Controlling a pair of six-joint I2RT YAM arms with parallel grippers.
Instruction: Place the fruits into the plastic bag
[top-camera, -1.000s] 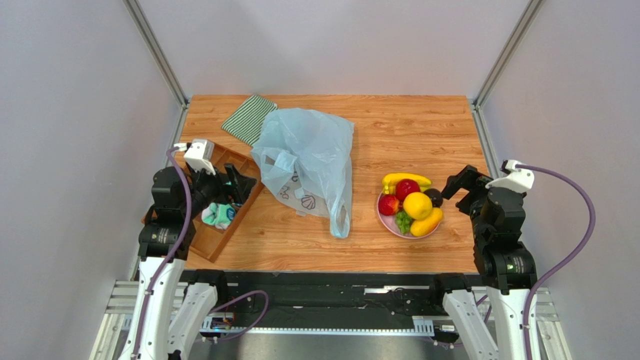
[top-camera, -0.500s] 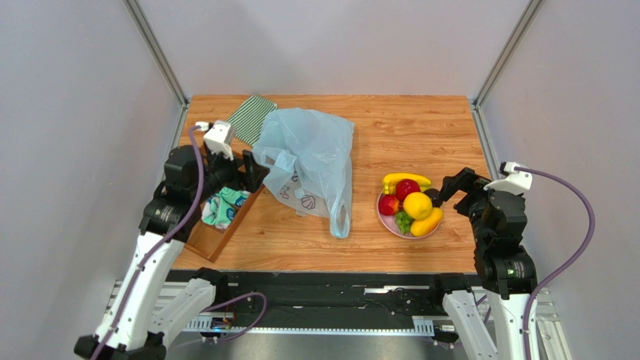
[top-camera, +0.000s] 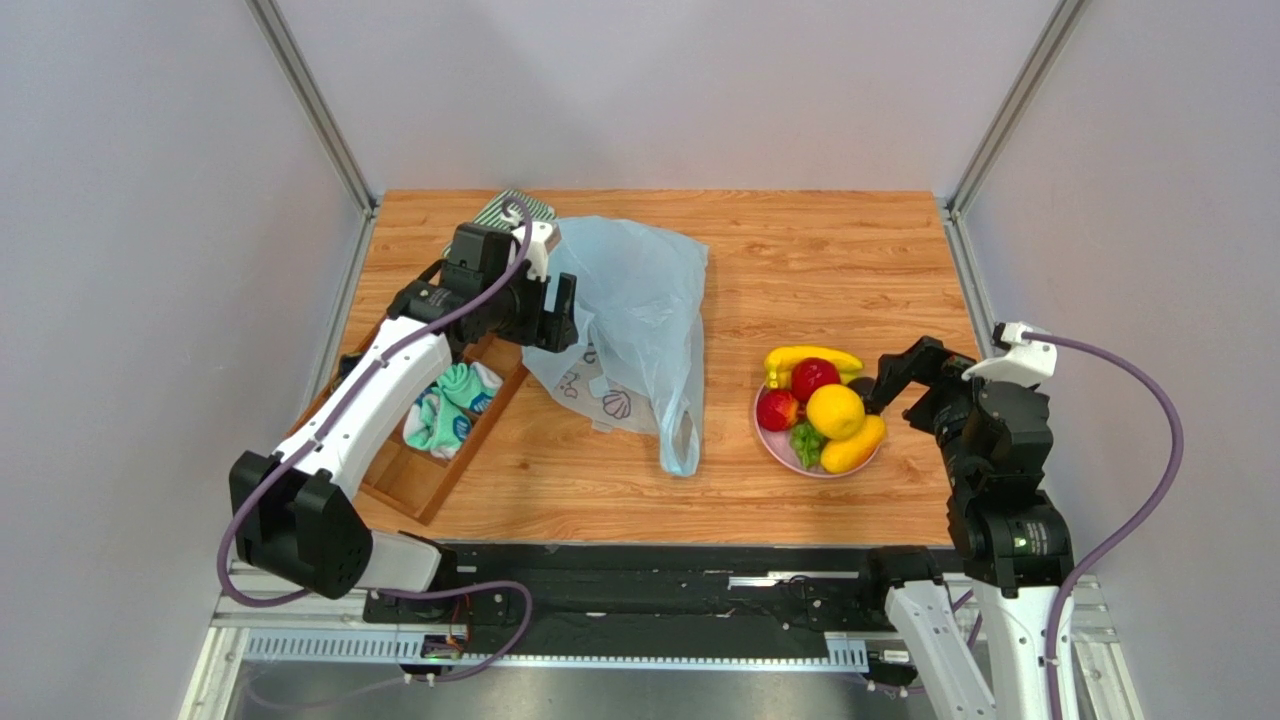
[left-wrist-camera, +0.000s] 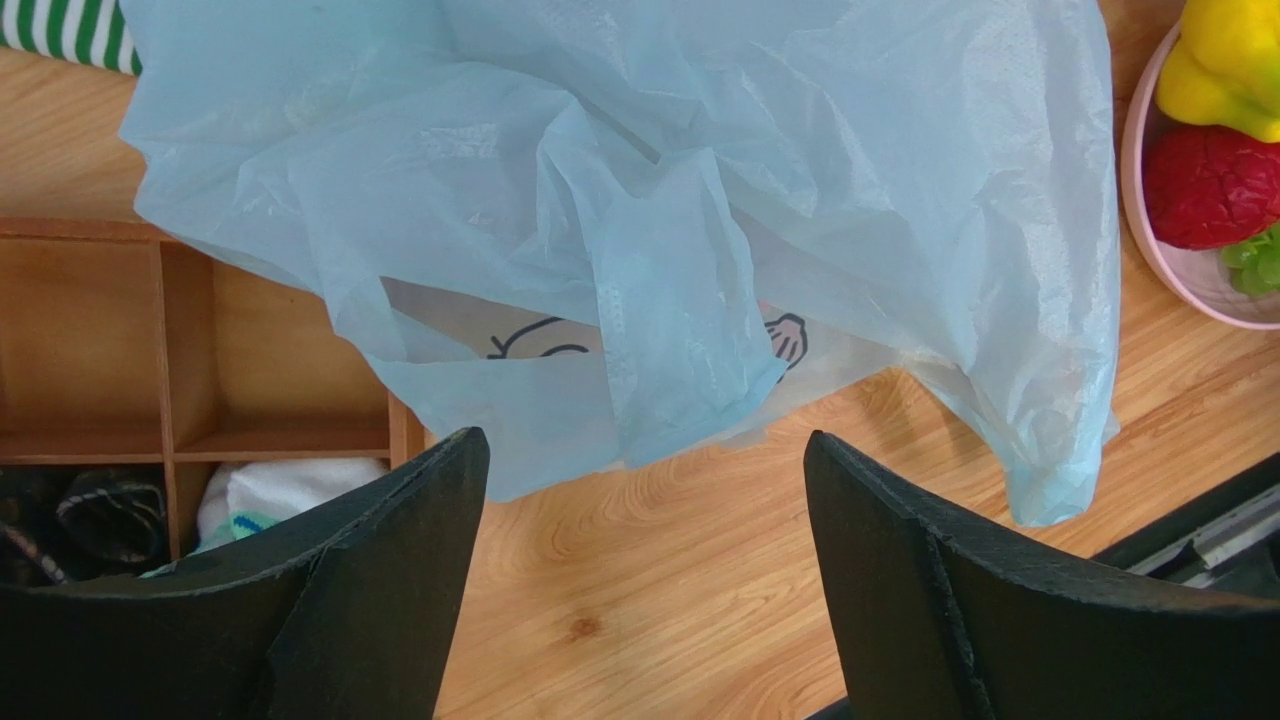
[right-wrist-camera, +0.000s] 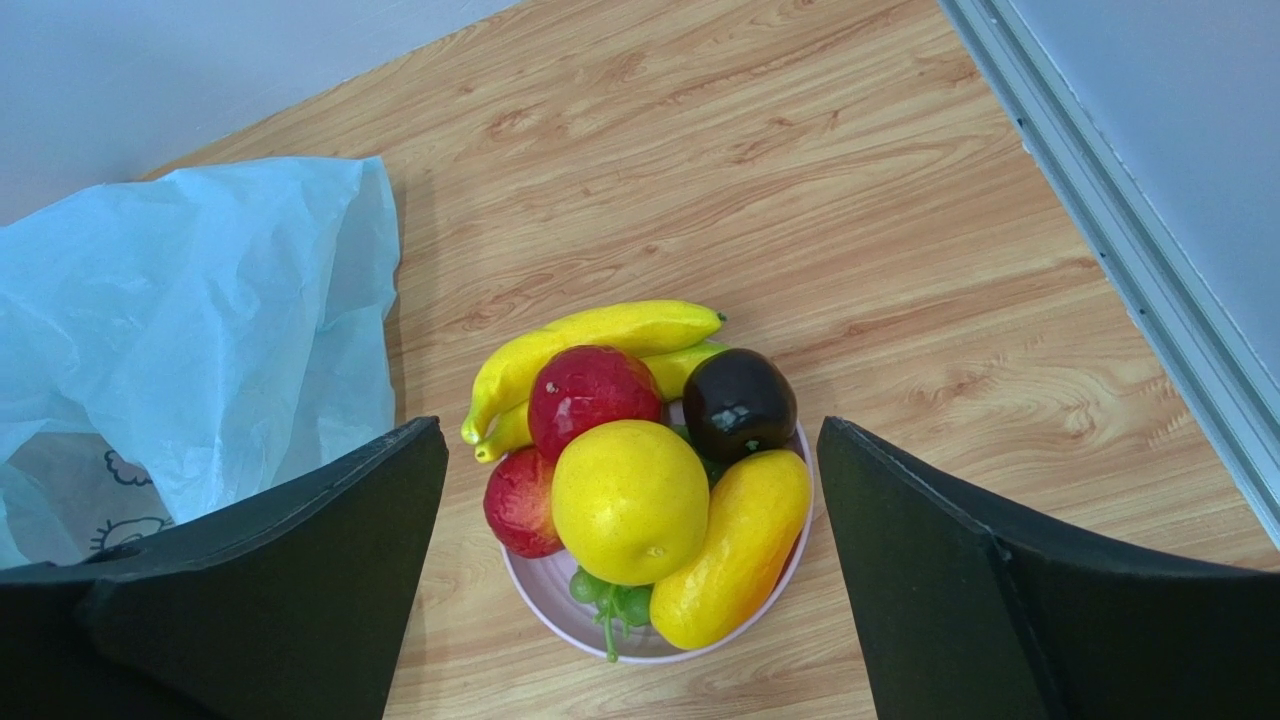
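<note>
Plastic bag: pale blue, crumpled, mid-table between wooden tray and pink plate. Fruits, all on the plate: banana, red apples, lemon, mango, avocado, grapes; the avocado is clear only from the right wrist. Left wrist shows the tray's compartments and dark outline drawings through the bag; lettering not legible. Left gripper: fingers spread, empty, at the bag's left edge. Right gripper: spread, empty, beside the plate.
</note>
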